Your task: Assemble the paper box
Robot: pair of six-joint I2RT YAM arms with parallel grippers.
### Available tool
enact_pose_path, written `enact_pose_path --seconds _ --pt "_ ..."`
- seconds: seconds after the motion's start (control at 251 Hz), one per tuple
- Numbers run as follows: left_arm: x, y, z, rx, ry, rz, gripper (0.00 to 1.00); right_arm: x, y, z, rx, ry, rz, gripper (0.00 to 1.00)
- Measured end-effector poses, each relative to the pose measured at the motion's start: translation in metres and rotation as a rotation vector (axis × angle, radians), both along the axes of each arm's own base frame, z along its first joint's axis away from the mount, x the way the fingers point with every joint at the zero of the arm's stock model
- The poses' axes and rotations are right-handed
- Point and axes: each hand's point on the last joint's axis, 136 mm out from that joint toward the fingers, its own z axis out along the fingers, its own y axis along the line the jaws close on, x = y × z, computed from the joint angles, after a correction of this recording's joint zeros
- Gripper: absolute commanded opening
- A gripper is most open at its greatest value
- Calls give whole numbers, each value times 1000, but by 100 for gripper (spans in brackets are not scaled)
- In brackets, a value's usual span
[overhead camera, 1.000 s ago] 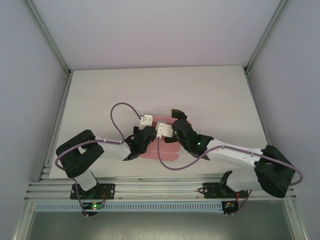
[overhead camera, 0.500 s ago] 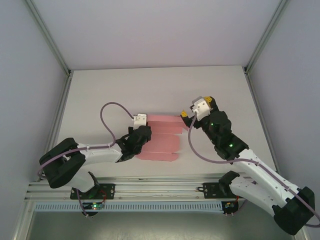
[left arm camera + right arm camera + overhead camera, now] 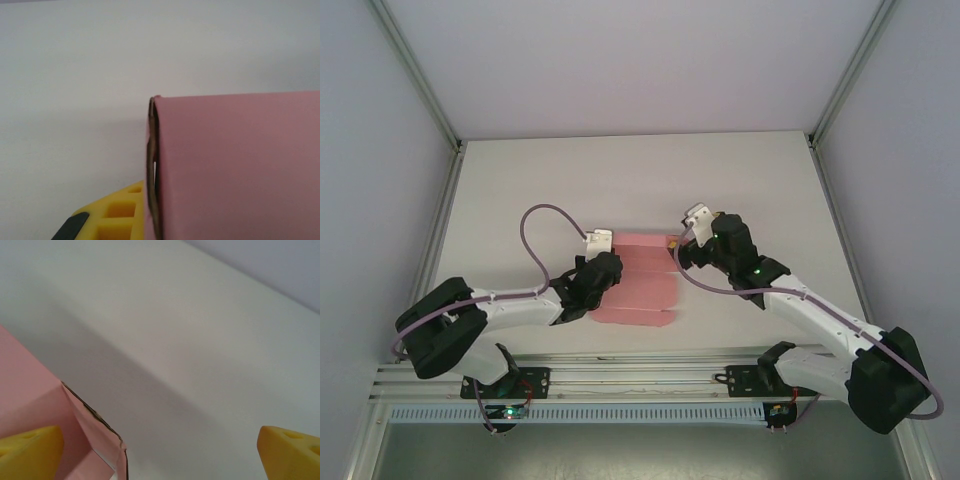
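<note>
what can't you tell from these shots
- Whether the left gripper is shut on the paper box: left wrist view shows one finger, the other hidden by card or cut off.
- The box's left edge: top view, covered by that gripper.
- Flap layout: right wrist view, cropped at left.

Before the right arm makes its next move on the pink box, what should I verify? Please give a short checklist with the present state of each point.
1. Box lies on the table, between both arms: ok.
2. Right jaws wide open: ok.
3. Right finger overlaps the box's corner: ok.
4. Left jaws shut on the box: cannot tell; a left finger shows beside its edge.
5. Box's left end closed: not ok, a dark gap shows in the left wrist view.
</note>
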Motion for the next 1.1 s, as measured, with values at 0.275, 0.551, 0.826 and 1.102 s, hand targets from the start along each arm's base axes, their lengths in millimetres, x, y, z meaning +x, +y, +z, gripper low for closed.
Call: enact_pose_path --seconds 0.275,0.551,0.826,1.102 --pt "-2 2 17 -53 -27 8 0 -6 15 3 93 25 57 98" --pt "-2 -1 17 -89 -20 10 0 -2 28 15 268 -18 42 98" --pt "-1 -1 15 -147 -7 46 0 -1 32 11 429 -51 -177 98" --pt "-5 3 7 -192 7 72 0 -7 14 38 540 -100 -280 98"
